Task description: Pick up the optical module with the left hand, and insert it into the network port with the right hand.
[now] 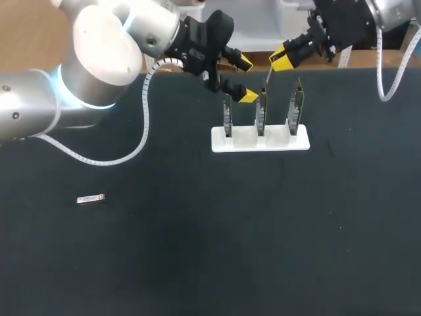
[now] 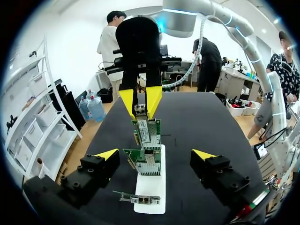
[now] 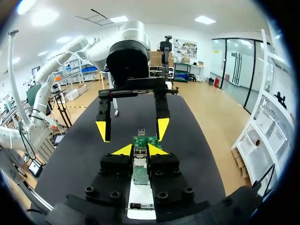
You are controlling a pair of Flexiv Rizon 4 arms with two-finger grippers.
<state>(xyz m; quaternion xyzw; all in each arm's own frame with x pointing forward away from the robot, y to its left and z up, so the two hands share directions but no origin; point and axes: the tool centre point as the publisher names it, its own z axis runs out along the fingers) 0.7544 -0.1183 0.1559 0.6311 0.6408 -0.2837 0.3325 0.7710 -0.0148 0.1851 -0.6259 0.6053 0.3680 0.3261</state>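
Observation:
My right gripper (image 1: 281,60) is shut on a small silver optical module (image 1: 266,75), held just above the row of upright green network cards (image 1: 261,113). In the left wrist view the right gripper (image 2: 139,101) holds the module (image 2: 139,111) against the top of a card (image 2: 149,132); I cannot tell whether it sits in the port. From the right wrist the module (image 3: 139,152) lies between that gripper's (image 3: 139,150) yellow tips. My left gripper (image 1: 247,79) hangs open beside the left card, holding nothing. A second module (image 1: 91,199) lies on the mat at left.
The three cards stand in a white holder (image 1: 217,141) at the back middle of the black mat (image 1: 217,237). The left arm's white cable (image 1: 141,131) hangs in a loop above the mat behind the spare module.

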